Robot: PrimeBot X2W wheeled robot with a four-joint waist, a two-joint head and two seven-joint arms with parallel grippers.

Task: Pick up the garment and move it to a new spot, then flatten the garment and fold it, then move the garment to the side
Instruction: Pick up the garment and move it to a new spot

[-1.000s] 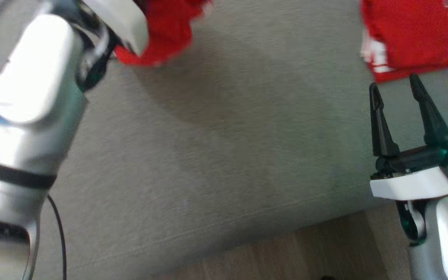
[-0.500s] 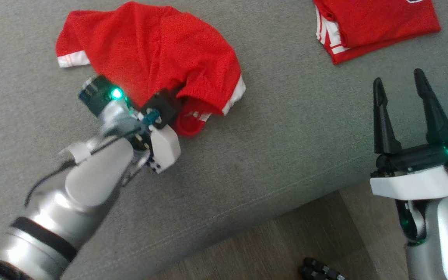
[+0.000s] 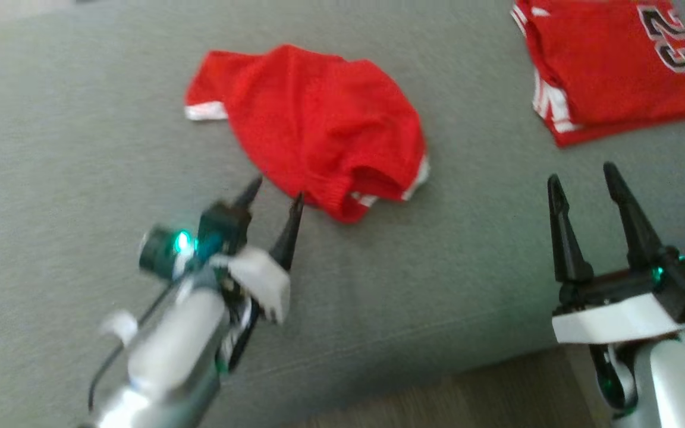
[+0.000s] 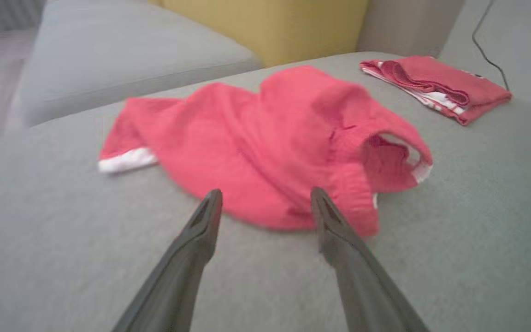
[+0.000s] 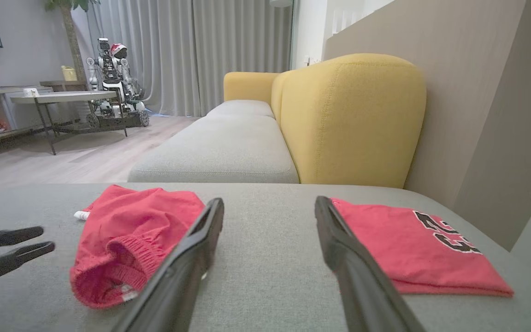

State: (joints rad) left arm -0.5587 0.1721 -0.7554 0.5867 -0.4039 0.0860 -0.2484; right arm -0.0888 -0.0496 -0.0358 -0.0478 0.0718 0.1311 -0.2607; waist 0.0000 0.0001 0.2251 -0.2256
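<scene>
Head view: left gripper (image 3: 277,190) spread wide, empty. Crumpled red garment (image 3: 324,125) lies just past its tips on the sofa seat (image 3: 81,148). Right gripper (image 3: 581,173) open, idle.
Left wrist view: elastic opening (image 4: 385,161) sits right of the fingers. To flatten, probably pinch opposite edges and draw outward.
Right wrist view: folded jersey (image 5: 422,249) lies to the right; steer clear.

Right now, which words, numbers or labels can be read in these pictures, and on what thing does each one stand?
"23": black digits with white outline, on the folded red jersey.
White marks inside the waistband of the crumpled red garment: too blurred to read.
No other text can be read.
</scene>
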